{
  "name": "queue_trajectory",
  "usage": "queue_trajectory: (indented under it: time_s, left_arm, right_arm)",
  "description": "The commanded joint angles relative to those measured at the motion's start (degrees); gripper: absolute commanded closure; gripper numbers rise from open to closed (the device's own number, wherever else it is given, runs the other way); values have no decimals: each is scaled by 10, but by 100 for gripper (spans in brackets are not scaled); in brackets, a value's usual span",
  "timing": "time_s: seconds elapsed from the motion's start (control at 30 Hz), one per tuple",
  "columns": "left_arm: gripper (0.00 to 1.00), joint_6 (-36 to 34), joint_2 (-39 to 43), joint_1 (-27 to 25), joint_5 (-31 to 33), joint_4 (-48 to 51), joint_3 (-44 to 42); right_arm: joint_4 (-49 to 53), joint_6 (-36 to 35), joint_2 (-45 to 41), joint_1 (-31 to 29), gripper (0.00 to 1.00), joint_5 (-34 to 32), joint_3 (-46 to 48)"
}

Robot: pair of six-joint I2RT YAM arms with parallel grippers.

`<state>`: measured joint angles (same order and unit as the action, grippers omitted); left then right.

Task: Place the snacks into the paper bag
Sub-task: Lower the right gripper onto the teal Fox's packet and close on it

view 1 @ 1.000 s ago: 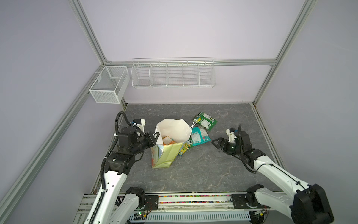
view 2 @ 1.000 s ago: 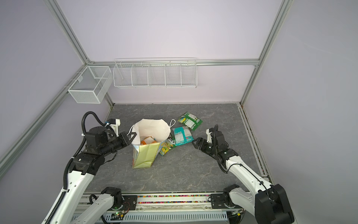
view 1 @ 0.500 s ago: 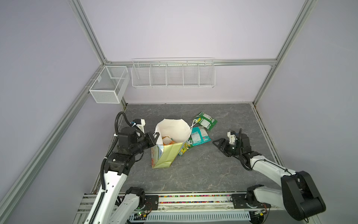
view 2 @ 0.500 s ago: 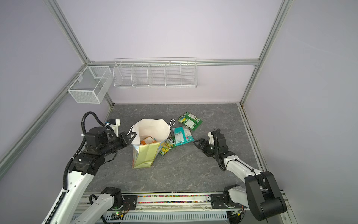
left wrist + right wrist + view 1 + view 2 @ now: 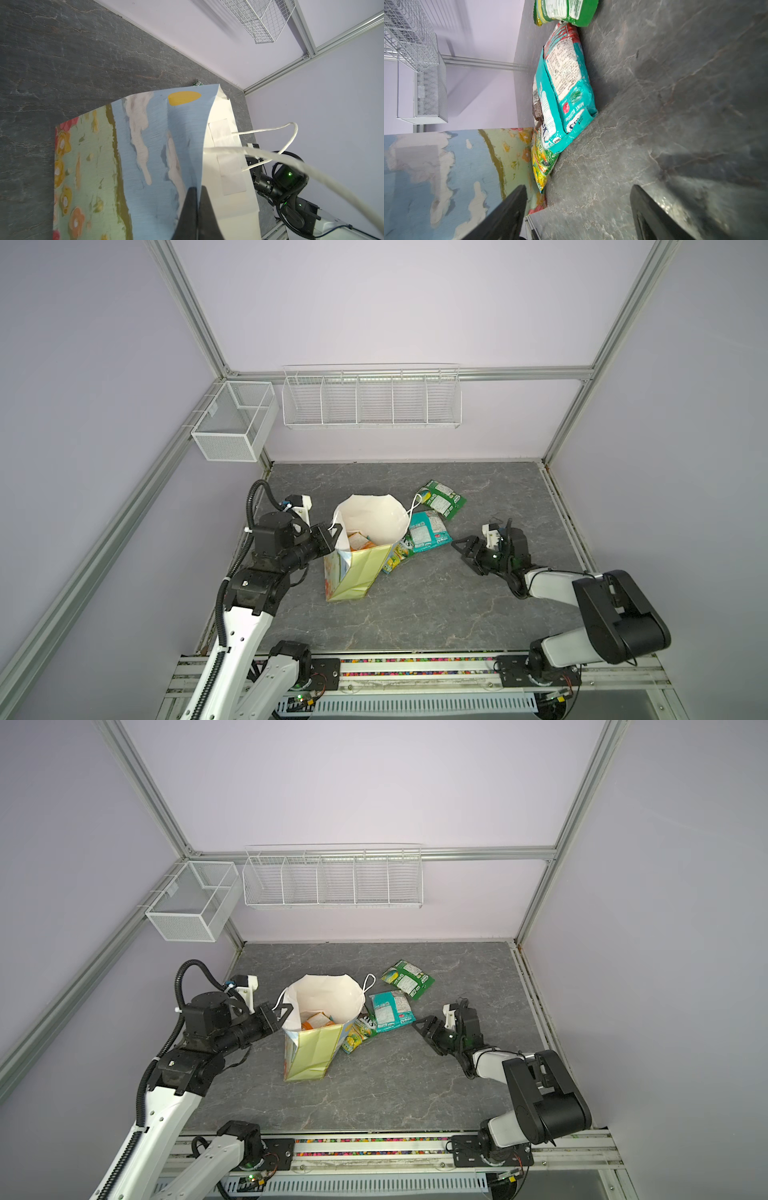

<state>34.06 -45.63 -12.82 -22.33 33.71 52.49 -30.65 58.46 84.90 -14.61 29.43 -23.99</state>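
Note:
The paper bag [image 5: 358, 572] [image 5: 309, 1054] stands open left of the middle, leaning a little. My left gripper [image 5: 334, 533] [image 5: 285, 1009] [image 5: 196, 188] is shut on its left rim, with the printed face [image 5: 145, 145] on one side and the white inside on the other. An orange packet [image 5: 360, 541] [image 5: 318, 1020] lies inside. Right of the bag lie a yellow-green packet [image 5: 397, 559] [image 5: 542, 164], a teal packet [image 5: 428, 533] [image 5: 390, 1011] [image 5: 566, 83] and a green packet [image 5: 440, 499] [image 5: 408, 978] [image 5: 564, 12]. My right gripper [image 5: 459, 548] [image 5: 419, 1026] [image 5: 577, 187] is open, empty, low over the table and pointing at them.
A long white wire basket [image 5: 370, 398] hangs on the back wall and a mesh basket [image 5: 232, 423] on the left frame. The arms' base rail [image 5: 415, 668] runs along the front edge. The bag's cord handle [image 5: 288, 135] loops toward the right arm.
My right arm has folded and its wrist has sunk toward the table, the gripper staying open near the packets. The left gripper and the bag have not moved.

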Motion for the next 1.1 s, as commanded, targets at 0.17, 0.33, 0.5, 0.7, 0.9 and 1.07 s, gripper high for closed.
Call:
queue_trajectory:
  time_s: [0.17,0.33,0.5,0.7,0.9,1.07]
  left_arm:
    - [100,-3,4,-2,-2,-22,-1]
    - [100,-5,3,-2,0,-19,3]
    - [100,-4,2,-2,0,-19,5]
    - [100,-5,-1,-2,1,-15,10]
    - [100,-6,1,-1,2,-11,12]
    - [100,-8,3,-2,4,-7,13]
  right_arm:
    - [-101,46,60,3,20,24,1]
    - [-139,55,92,1,21,34,-4]
    - [-178,70,127,-3,22,40,-9]
    - [-269,105,186,-5,21,48,-7]
    - [-440,174,280,-7,0,48,1]
    - [-488,202,330,-10,0,20,13]
